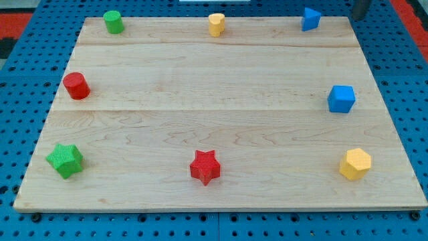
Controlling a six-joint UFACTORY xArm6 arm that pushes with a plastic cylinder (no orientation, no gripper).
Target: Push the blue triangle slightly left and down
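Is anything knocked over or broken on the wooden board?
Nothing stands out. All eight blocks sit upright around the board's edges, none tipped, stacked or touching. The blue triangle is at the view's top right, and my tip is just to its right, not touching it.

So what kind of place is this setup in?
Probably a robotics lab bench: a wooden board sits on blue perforated panel, with toy blocks like the blue triangle and red star. My tip is upper right.
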